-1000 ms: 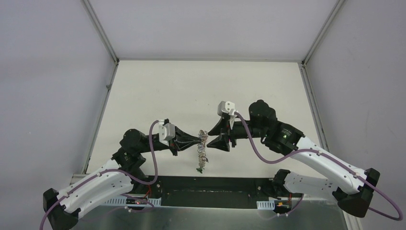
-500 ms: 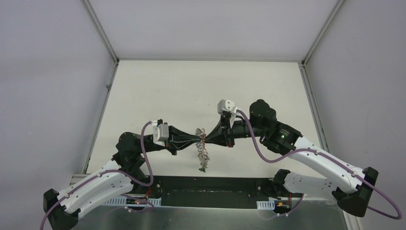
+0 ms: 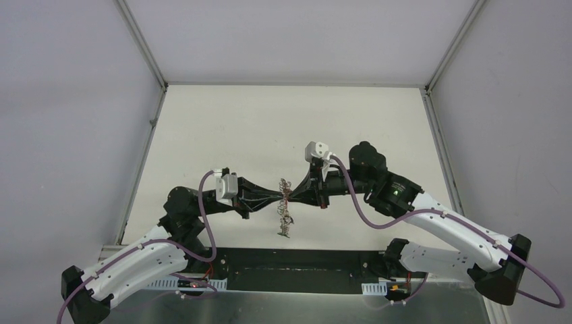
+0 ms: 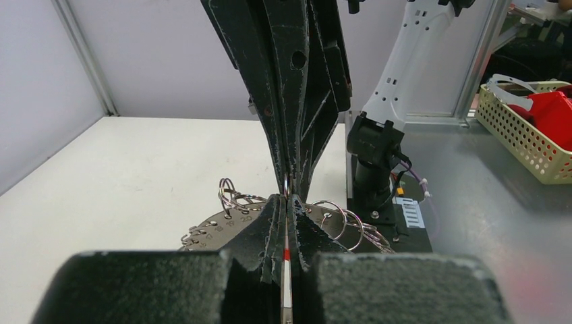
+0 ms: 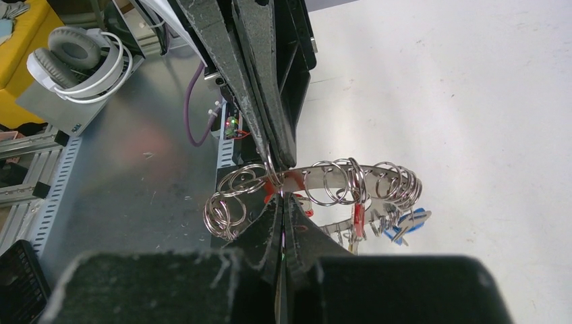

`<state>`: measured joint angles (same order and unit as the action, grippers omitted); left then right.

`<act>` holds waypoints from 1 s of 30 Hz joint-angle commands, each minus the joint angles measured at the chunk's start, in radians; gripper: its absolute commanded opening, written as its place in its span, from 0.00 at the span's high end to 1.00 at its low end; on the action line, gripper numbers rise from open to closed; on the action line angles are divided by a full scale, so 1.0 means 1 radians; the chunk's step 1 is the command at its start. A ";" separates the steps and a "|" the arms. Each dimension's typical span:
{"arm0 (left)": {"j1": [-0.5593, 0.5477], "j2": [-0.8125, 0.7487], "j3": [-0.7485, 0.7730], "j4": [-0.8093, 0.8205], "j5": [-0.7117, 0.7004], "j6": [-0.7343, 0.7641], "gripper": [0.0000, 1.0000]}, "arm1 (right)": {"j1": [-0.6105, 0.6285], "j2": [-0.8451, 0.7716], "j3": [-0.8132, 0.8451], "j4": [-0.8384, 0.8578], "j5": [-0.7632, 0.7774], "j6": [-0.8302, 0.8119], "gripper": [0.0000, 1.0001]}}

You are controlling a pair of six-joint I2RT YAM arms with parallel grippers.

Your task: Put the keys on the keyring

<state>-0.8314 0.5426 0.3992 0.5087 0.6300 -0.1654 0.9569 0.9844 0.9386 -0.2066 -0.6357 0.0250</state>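
The top external camera views the keyring [image 3: 286,206] from high above and behind, at a distance, while each wrist camera faces it at close range from opposite sides, all three views sharing it.

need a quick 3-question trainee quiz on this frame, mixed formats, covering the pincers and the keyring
1. True or false: the right pincer stands wide open.
2. Where do the tips of the left pincer and the right pincer meet?
A. at the keyring
B. over the yellow basket
C. beside the headphones
3. Fill in: in the right wrist view, the keyring carries a red tag and a ____ tag.

Key
1. False: it is shut.
2. A
3. blue: the blue tag hangs at the ring's right end.
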 commanded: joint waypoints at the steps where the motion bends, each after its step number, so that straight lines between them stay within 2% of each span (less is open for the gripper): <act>1: -0.004 -0.014 0.013 0.151 -0.003 -0.019 1.00 | -0.003 0.024 -0.009 -0.005 0.014 -0.011 1.00; 4: -0.005 -0.011 0.013 0.148 -0.003 -0.019 1.00 | -0.002 0.040 0.008 -0.024 0.006 -0.020 1.00; 10: -0.005 -0.009 0.015 0.122 -0.001 -0.019 1.00 | -0.003 -0.027 -0.020 0.013 0.062 -0.054 0.43; 11: -0.005 -0.009 0.014 0.120 -0.001 -0.019 1.00 | -0.003 -0.046 -0.034 0.036 0.063 -0.054 0.39; 14: -0.004 -0.009 0.015 0.118 -0.003 -0.015 1.00 | -0.003 -0.099 -0.066 0.095 0.064 -0.055 0.39; 20: -0.004 -0.002 0.022 0.114 -0.002 -0.008 1.00 | -0.003 -0.173 -0.118 0.267 0.067 -0.028 0.53; 30: -0.004 0.003 0.021 0.121 0.000 -0.018 1.00 | -0.003 -0.062 -0.076 0.357 -0.052 0.045 0.62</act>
<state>-0.8314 0.5499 0.3935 0.5243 0.6300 -0.1722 0.9550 0.8791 0.8253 0.0608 -0.6216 0.0265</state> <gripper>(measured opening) 0.009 0.380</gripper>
